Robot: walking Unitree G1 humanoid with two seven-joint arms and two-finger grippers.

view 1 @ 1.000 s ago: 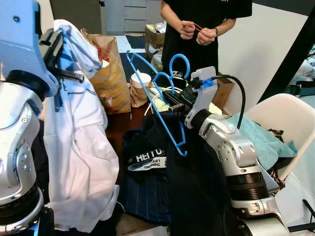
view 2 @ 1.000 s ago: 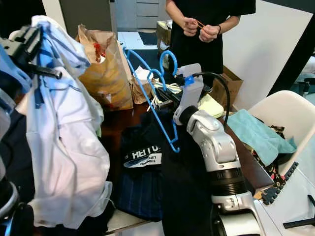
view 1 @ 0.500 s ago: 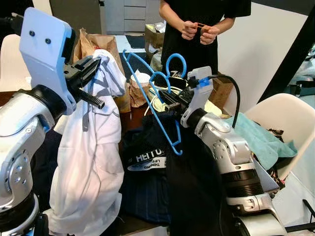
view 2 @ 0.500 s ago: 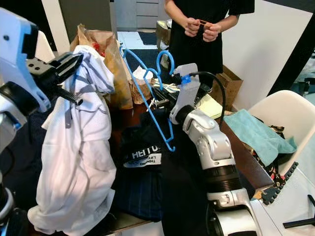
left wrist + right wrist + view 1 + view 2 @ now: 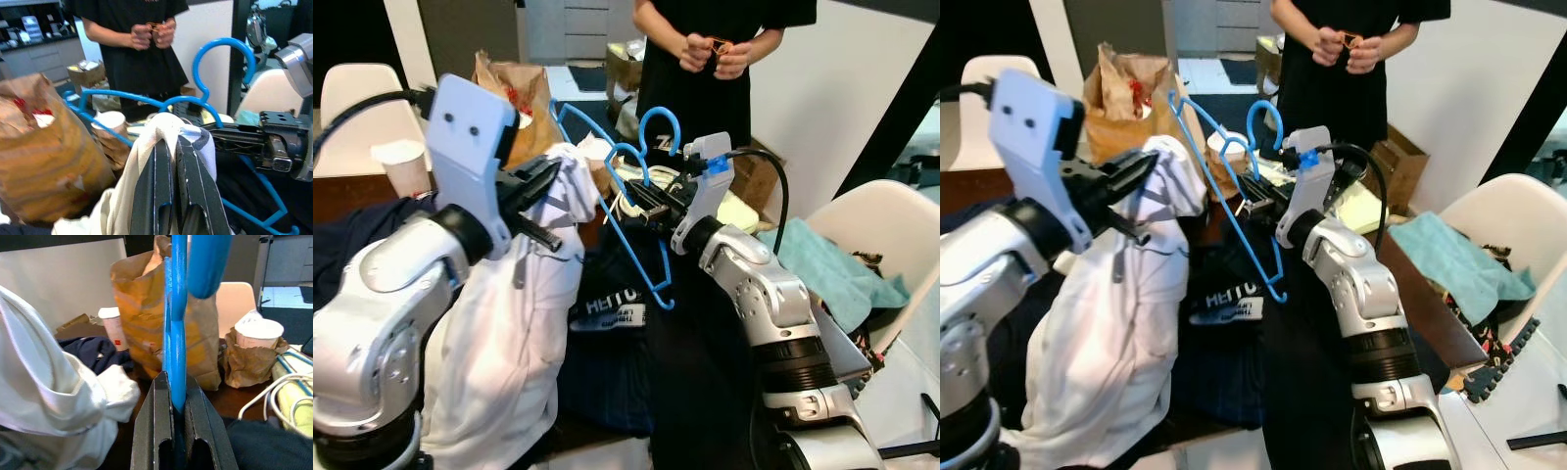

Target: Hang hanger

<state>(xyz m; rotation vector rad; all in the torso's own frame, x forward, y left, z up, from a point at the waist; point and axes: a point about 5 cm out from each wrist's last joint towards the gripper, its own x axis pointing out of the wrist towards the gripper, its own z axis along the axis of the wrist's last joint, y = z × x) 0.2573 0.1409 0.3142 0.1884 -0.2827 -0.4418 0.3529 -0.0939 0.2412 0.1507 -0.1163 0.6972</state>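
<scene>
Right wrist view, right claw (image 5: 177, 396) clamping blue hanger (image 5: 178, 333), white shirt (image 5: 54, 396) beside

The person (image 5: 705, 69) is cut off at the top edge, head out of frame. The shirt (image 5: 519, 333) hangs over the table (image 5: 352, 191), hiding part of it, and what the person's hands (image 5: 715, 54) pinch is too small to tell.

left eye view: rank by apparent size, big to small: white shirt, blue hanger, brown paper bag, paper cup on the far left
1. white shirt, clamped in the left gripper
2. blue hanger, held by the right gripper
3. brown paper bag, partly hidden behind the left arm, so its rank is unsure
4. paper cup
</scene>
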